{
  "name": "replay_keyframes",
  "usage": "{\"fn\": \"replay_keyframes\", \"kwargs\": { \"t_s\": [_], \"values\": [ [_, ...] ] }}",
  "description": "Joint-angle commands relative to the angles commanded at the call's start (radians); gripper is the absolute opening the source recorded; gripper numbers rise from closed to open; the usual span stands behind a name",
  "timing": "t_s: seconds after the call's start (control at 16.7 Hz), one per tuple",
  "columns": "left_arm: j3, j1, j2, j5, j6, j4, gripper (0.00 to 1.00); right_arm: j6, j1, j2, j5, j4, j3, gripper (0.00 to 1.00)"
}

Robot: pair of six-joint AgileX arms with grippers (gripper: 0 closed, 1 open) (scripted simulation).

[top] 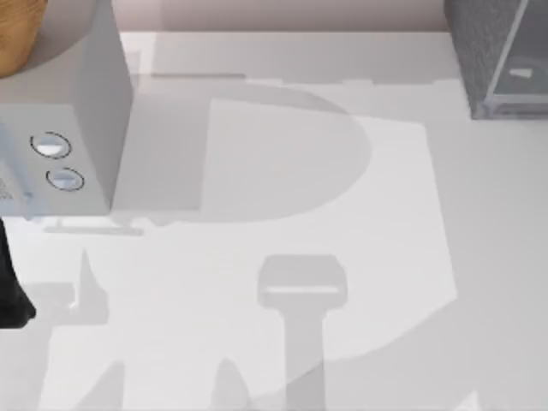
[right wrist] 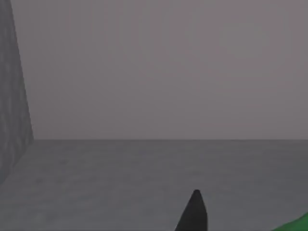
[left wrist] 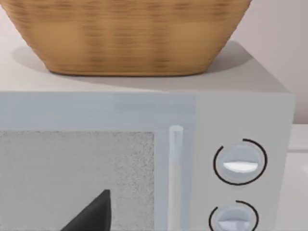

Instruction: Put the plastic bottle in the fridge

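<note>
Right wrist view looks into a dark grey space with a flat floor, a plain back wall and a speckled side wall; I judge this is the inside of the fridge [right wrist: 14, 96]. One dark fingertip of the right gripper [right wrist: 193, 211] rises at the lower edge, and just beside it, in the corner, a small green piece shows, which is probably the plastic bottle [right wrist: 296, 225]. So the bottle seems to be at the fingers and already within the fridge, but its long axis cannot be told from so small a part. Whether the fingers are clenched on it or released, I cannot tell.

In the top view the fridge [top: 497, 60] stands at the far right corner of the white desk [top: 282, 171], so the right arm is the nearer one and does the work.

The left gripper [left wrist: 91, 216] is parked at the left edge of the desk, facing the microwave [left wrist: 144, 159] with two round knobs, on which a woven basket [left wrist: 125, 33] stands. One dark fingertip is visible; its state cannot be told either.

No brand, label or writing can be read anywhere.
</note>
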Motion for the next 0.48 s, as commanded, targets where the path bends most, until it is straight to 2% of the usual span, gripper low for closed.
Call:
{"fn": "replay_keyframes", "kwargs": {
  "t_s": [0.48],
  "values": [
    [0.000,0.000,0.000,0.000,0.000,0.000,1.00,-0.004,0.018,0.093,0.020,-0.085,0.188,0.01]
  ]
}}
